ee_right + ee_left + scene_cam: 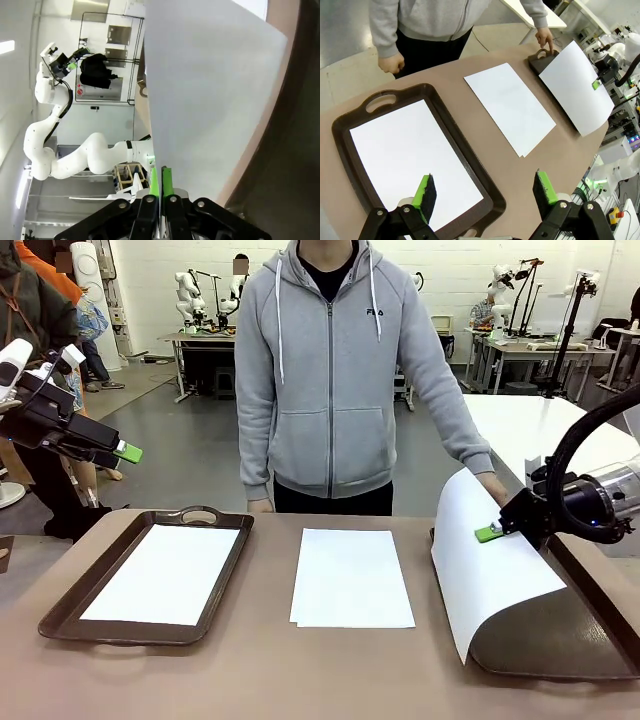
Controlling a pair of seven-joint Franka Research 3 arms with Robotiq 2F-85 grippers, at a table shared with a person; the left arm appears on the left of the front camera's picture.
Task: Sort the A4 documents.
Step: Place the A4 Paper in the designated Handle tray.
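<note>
The right end effector (pixel 490 533) is clamped tight on the edge of a curled sheet (pixel 478 570), which it holds raised and bowed over the right tray (pixel 580 660). The left end effector (pixel 483 178) hangs with its jaws wide apart and empty above the left tray (pixel 60 620), in which a flat sheet (pixel 165 575) lies. More sheets (pixel 350 578) lie stacked on the counter (pixel 260 670) between the trays. A person's hand (pixel 545 39) touches the right tray's far end.
</note>
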